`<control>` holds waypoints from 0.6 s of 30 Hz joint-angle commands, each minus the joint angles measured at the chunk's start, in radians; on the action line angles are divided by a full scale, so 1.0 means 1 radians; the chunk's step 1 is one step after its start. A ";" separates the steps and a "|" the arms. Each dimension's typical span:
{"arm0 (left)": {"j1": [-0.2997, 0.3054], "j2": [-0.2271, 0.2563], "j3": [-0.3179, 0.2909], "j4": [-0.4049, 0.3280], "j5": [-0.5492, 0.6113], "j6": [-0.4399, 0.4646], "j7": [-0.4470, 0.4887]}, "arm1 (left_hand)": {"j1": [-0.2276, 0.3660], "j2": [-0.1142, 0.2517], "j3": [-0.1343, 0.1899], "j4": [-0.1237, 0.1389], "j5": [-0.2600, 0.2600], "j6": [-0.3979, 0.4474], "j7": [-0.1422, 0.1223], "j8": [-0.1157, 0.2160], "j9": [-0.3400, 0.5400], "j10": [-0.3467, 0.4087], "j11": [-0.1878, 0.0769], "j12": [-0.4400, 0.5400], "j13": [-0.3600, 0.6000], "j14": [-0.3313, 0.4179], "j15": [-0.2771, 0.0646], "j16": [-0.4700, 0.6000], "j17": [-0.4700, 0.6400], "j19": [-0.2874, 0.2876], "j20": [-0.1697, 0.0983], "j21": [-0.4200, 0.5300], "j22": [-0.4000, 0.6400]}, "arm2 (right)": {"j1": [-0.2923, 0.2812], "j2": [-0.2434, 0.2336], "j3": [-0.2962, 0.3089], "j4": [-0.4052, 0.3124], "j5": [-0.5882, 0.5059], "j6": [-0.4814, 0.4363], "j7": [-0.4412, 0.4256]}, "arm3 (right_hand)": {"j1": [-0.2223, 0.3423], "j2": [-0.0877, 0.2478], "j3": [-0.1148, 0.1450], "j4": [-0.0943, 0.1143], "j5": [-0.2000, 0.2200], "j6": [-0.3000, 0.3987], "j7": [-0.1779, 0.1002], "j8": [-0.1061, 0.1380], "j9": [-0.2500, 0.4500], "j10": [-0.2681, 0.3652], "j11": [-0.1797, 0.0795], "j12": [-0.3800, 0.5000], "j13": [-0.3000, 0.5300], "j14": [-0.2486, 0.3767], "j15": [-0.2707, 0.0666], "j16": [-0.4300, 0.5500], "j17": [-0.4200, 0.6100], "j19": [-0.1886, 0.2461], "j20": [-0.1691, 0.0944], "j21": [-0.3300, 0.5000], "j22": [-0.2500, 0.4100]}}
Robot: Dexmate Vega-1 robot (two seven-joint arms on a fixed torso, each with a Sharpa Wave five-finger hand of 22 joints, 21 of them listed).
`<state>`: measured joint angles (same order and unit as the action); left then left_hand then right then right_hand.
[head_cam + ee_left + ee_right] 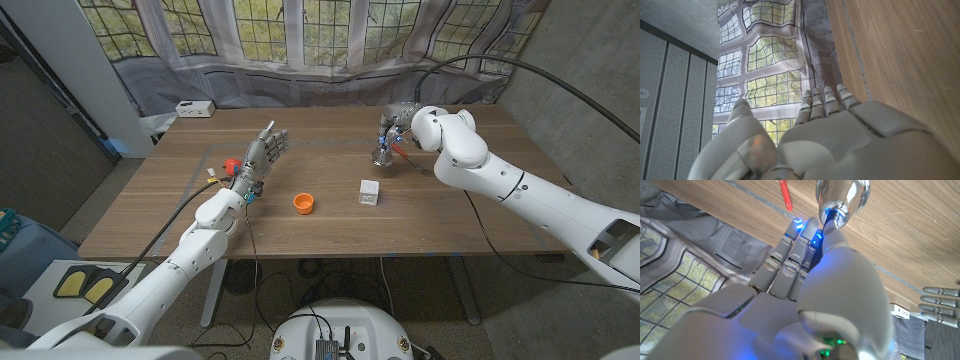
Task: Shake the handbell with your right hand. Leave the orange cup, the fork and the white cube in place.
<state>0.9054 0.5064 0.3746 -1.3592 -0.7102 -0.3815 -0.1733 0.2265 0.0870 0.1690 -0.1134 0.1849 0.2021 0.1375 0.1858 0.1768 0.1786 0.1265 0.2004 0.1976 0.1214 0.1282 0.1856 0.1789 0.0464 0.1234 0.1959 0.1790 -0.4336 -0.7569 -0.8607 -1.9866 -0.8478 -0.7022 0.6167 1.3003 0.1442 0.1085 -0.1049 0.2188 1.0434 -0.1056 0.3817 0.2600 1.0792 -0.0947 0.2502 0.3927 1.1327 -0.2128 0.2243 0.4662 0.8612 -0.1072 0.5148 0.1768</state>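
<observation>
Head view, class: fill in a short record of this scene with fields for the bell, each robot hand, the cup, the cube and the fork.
bell: silver handbell just right of the table's middle, held
right robot hand: grips the bell's top
left robot hand: raised, fingers apart, holding nothing
cup: orange, mid-table
cube: white, right of the cup
fork: red handle beside the bell

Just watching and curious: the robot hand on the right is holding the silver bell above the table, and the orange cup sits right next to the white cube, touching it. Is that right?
Not quite. The orange cup and the white cube are apart, with bare wood between them, as the head view shows. The rest stands: the right robot hand holds the silver bell above the table.
</observation>
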 commanded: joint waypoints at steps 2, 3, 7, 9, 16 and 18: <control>-0.009 -0.007 0.004 0.013 -0.005 -0.006 -0.018 | 0.000 0.002 0.006 0.000 -0.001 0.012 0.009 0.007 0.003 0.012 -0.003 0.010 0.002 0.008 0.002 0.004 0.002 -0.004 0.004 0.001 0.002 | 0.017 0.034 -0.024 0.055 -0.031 -0.011 0.047 | 0.000 0.001 0.002 0.004 0.003 0.002 -0.001 0.003 -0.002 0.036 0.012 0.009 0.017 0.006 -0.017 -0.002 0.003 0.005 -0.038 0.008 0.002; -0.009 -0.006 0.004 0.012 -0.005 -0.006 -0.018 | 0.000 0.002 0.006 0.000 -0.001 0.012 0.009 0.007 0.003 0.012 -0.003 0.009 0.002 0.008 0.002 0.004 0.002 -0.004 0.003 0.001 0.002 | 0.017 0.035 -0.024 0.058 -0.030 -0.010 0.047 | 0.003 0.002 0.004 0.003 0.004 0.004 -0.001 0.004 -0.002 0.038 0.017 0.009 0.017 0.007 -0.020 -0.002 0.003 0.007 -0.037 0.009 0.002; -0.009 -0.002 0.005 0.007 -0.002 -0.002 -0.016 | 0.000 0.002 0.006 0.000 -0.001 0.013 0.009 0.007 0.003 0.013 -0.003 0.010 0.002 0.008 0.002 0.004 0.002 -0.004 0.003 0.001 0.002 | 0.016 0.040 -0.021 0.073 -0.023 -0.006 0.039 | -0.003 0.003 0.008 -0.001 -0.008 0.003 -0.001 0.004 -0.003 0.037 0.017 0.006 0.014 0.007 -0.014 -0.003 -0.001 0.005 -0.037 0.010 0.003; -0.008 -0.002 0.005 0.005 -0.001 -0.001 -0.014 | 0.000 0.002 0.006 0.000 -0.001 0.014 0.009 0.007 0.003 0.013 -0.004 0.010 0.002 0.008 0.002 0.004 0.002 -0.004 0.003 0.001 0.002 | 0.013 0.043 -0.019 0.081 -0.018 -0.002 0.027 | 0.006 -0.001 0.012 -0.010 -0.010 0.005 -0.002 0.005 -0.004 0.040 0.022 0.007 0.014 0.007 -0.023 -0.003 0.000 0.006 -0.035 0.010 0.003; -0.002 -0.001 0.000 -0.004 0.001 0.001 0.004 | -0.001 0.002 0.006 0.000 -0.001 0.019 0.010 0.008 0.003 0.016 -0.006 0.012 0.002 0.010 0.001 0.004 0.002 -0.004 0.003 0.001 0.002 | 0.008 0.054 -0.019 0.111 -0.004 0.000 -0.011 | -0.010 0.002 0.018 -0.010 -0.017 0.003 -0.001 0.006 -0.005 0.039 0.004 0.006 0.015 0.006 -0.018 -0.003 -0.003 0.007 -0.036 0.013 0.003; -0.001 -0.001 -0.001 -0.004 -0.001 0.000 0.003 | -0.001 0.002 0.007 0.000 -0.001 0.019 0.010 0.008 0.003 0.017 -0.003 0.012 0.002 0.011 0.000 0.005 0.002 -0.004 0.003 0.001 0.002 | 0.006 0.055 -0.021 0.116 -0.005 -0.001 -0.023 | -0.011 0.002 0.018 -0.010 -0.015 0.004 -0.001 0.006 -0.006 0.040 0.009 0.006 0.015 0.006 -0.018 -0.003 -0.003 0.008 -0.036 0.014 0.003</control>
<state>0.8991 0.5035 0.3781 -1.3538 -0.7134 -0.3848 -0.1847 0.2265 0.0870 0.1689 -0.1133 0.1849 0.2110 0.1394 0.1857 0.1769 0.1843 0.1215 0.2073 0.1976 0.1213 0.1282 0.1856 0.1789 0.0464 0.1234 0.1960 0.1790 -0.4208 -0.7178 -0.8788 -1.9114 -0.8648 -0.7066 0.6361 1.2935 0.1377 0.1214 -0.1178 0.2042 1.0433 -0.1055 0.3817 0.2553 1.0814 -0.0968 0.2555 0.3927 1.1366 -0.2158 0.2243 0.4635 0.8612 -0.1072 0.5226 0.1770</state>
